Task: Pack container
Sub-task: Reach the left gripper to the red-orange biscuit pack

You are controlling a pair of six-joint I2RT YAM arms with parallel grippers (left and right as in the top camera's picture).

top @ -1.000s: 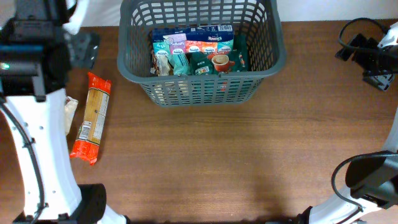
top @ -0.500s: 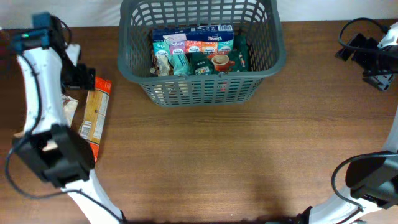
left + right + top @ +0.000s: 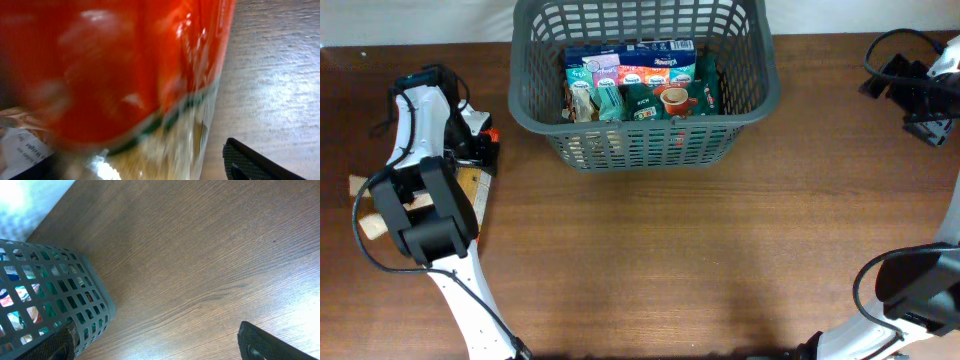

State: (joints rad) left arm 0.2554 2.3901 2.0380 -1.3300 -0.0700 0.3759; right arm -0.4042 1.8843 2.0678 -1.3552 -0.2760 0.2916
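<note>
The container [image 3: 525, 110], a dark grey lattice basket, stands at the back centre with several snack packets [image 3: 632, 82] inside. To its left a long packet [image 3: 475, 184] with orange-red ends and a clear middle lies on the table. My left gripper [image 3: 480, 150] is down over its far end. In the left wrist view the packet [image 3: 125, 75] fills the frame between the jaws of the left gripper [image 3: 125, 167]. The right fingertip [image 3: 247, 162] stands a little off its edge; the other is hidden. My right gripper [image 3: 162, 347] hovers open and empty at the far right, with the container [image 3: 50, 290] to one side.
A pale small packet [image 3: 360, 186] lies at the table's left edge, partly behind the left arm [image 3: 415, 200]. The right arm [image 3: 920, 90] and its cables sit at the right edge. Bare wood [image 3: 700, 250] lies in front of the basket.
The left arm has swung down from high over the left edge onto the far end of the long packet, and its jaws have narrowed a little. The right arm is unmoved.
</note>
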